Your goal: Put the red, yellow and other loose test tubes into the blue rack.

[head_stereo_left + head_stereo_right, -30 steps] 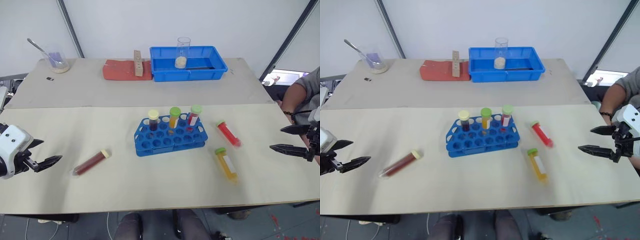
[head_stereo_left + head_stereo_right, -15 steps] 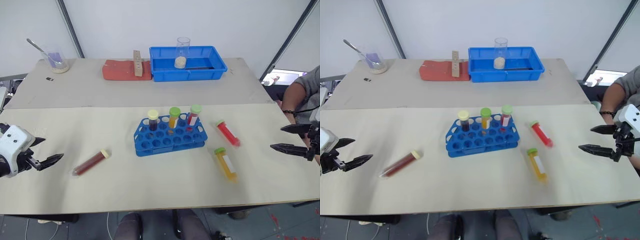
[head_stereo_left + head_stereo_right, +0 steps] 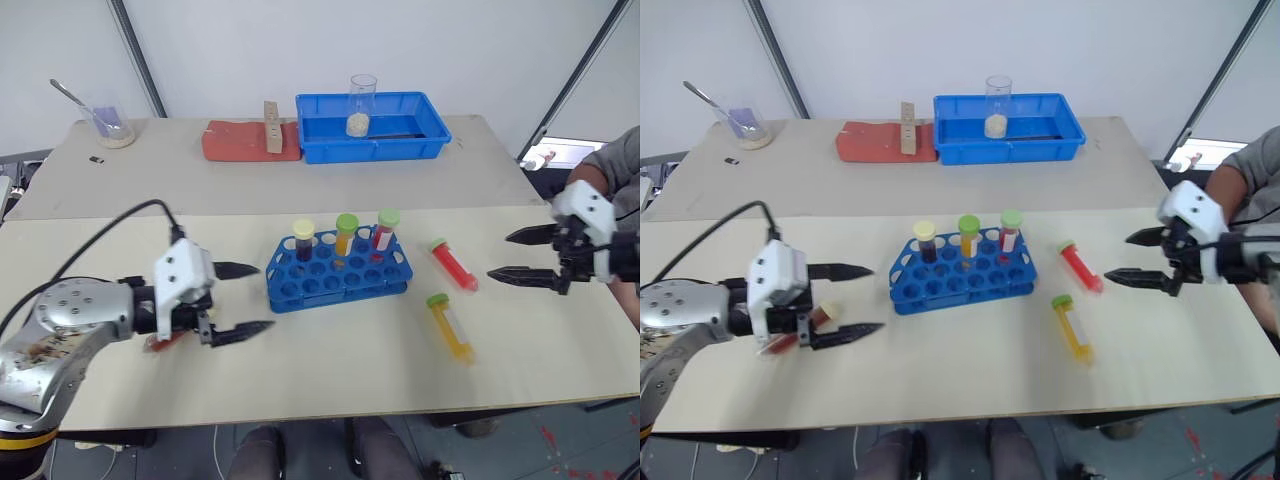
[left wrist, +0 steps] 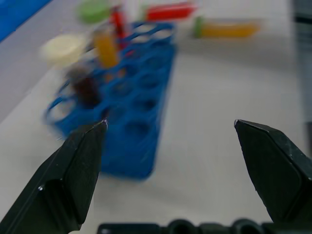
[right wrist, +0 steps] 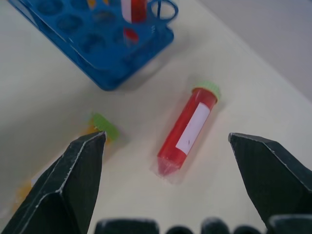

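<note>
The blue rack [image 3: 340, 272] stands mid-table with three capped tubes upright in its back row. To its right lie two loose test tubes: the red one [image 3: 455, 265] and, nearer me, the yellow one [image 3: 450, 325]. The dark red-brown tube [image 3: 775, 345] lies left of the rack, mostly hidden under my left hand. My left gripper [image 3: 262, 297] is open and empty, its fingers pointing at the rack's left end. My right gripper [image 3: 499, 255] is also open and empty, just right of the red tube [image 5: 187, 131], which lies between its fingers in the right wrist view.
A large blue tray [image 3: 375, 152] holding a glass beaker [image 3: 362, 100] sits at the back. Left of it is a red pad [image 3: 235, 140] with a wooden block [image 3: 271, 125]. A beaker with a spoon [image 3: 110, 125] stands far left. A person [image 3: 620, 170] sits at the right edge.
My left gripper has swung right from the table's left edge, over the dark tube, towards the rack. My right gripper has moved left towards the red tube. Both stayed open.
</note>
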